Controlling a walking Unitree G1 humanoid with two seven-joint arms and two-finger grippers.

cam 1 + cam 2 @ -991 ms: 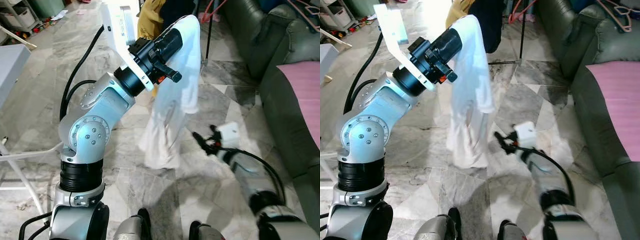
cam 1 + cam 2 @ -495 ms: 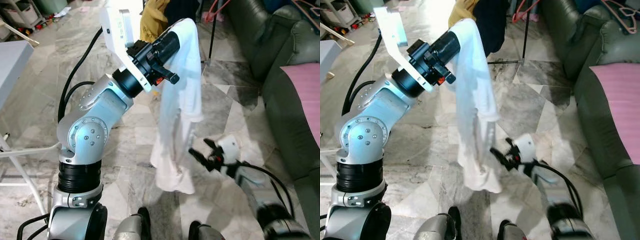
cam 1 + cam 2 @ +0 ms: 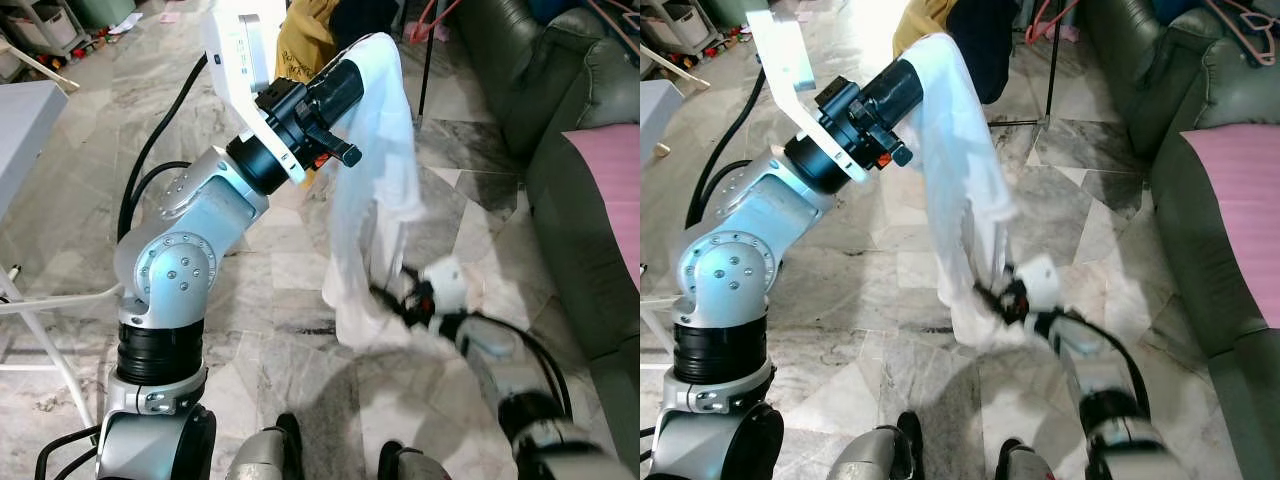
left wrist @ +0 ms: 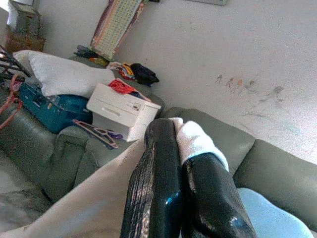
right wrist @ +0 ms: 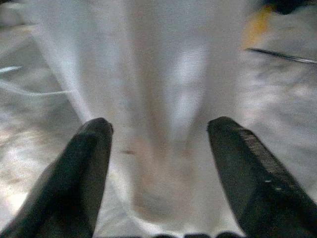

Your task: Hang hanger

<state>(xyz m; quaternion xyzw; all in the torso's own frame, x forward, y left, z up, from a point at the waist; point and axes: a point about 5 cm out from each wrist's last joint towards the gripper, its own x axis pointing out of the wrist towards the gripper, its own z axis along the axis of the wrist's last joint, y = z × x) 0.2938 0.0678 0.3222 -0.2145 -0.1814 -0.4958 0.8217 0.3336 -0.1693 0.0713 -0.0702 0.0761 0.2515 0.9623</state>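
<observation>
A white garment [image 3: 375, 170] hangs from my raised left arm down toward the floor. My left gripper [image 4: 176, 124] is shut on its top edge, and a fold of white cloth [image 4: 195, 141] shows between the black fingers. Low down, my right gripper [image 3: 990, 298] is open at the garment's lower hem. In the right wrist view the cloth [image 5: 163, 99] lies between the two spread fingers [image 5: 89, 148]. Whether they touch it I cannot tell. A pink hanger [image 3: 1240, 25] lies on the sofa back at the far right.
A dark green sofa [image 3: 560, 120] with a pink cushion [image 3: 610, 180] runs along the right. A clothes stand pole [image 3: 425, 60] with yellow and dark clothes [image 3: 305, 35] is behind the garment. A white table [image 3: 25, 120] is at the left. The floor is marble tile [image 3: 260, 330].
My right gripper has moved left to the garment's hem, and the cloth is now between its open fingers. The garment's lower part has swung toward the right.
</observation>
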